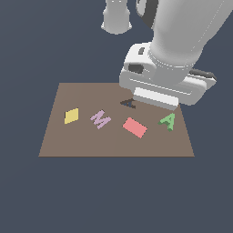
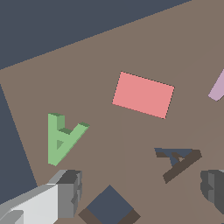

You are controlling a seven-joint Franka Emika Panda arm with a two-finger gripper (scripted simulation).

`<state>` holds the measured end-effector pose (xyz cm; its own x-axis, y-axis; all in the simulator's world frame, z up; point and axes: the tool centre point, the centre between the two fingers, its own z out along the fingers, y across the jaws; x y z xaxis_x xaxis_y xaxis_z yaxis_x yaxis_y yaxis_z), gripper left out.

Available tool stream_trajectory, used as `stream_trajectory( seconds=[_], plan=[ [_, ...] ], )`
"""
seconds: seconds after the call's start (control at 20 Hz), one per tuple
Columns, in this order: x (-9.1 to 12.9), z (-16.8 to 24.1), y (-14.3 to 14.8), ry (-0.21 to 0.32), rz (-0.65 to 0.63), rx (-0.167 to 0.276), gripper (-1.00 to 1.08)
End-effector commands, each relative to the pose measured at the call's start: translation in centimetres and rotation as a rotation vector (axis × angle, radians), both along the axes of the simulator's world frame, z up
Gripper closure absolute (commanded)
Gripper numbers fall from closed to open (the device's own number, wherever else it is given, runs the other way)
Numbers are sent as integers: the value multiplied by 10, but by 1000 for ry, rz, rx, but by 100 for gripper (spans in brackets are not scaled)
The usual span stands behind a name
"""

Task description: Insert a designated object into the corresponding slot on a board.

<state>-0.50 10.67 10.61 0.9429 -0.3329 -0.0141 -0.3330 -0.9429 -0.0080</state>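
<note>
The green letter A block [image 1: 168, 121] stands on the brown board [image 1: 91, 141] near the exterior view's right edge. It also shows in the wrist view [image 2: 61, 138]. The dark A-shaped slot [image 1: 128, 103] lies at the board's far middle, partly hidden by the arm's white hand [image 1: 159, 86]; the wrist view shows the slot whole [image 2: 177, 159]. My gripper [image 2: 140, 192] is open and empty, hovering above the board [image 2: 109, 57] between the slot and the green A, touching neither. Its fingers are hidden in the exterior view.
A red rectangle [image 1: 134, 127] lies nearer the exterior camera than the slot, also in the wrist view [image 2: 143, 95]. A pink M [image 1: 100, 119] and a yellow diamond [image 1: 71, 115] lie toward the exterior view's left. A dark square hole [image 2: 109, 205] sits under the gripper.
</note>
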Motion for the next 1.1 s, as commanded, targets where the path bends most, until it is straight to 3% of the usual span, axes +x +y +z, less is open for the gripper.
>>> stream_trajectory(
  seconds=[0.0, 0.5, 1.05],
  plan=[
    [3, -10, 15, -2, -61, -3, -92],
    [22, -41, 57, -7, -247, -11, -92],
    [36, -56, 75, -9, -338, -14, -92]
  ],
)
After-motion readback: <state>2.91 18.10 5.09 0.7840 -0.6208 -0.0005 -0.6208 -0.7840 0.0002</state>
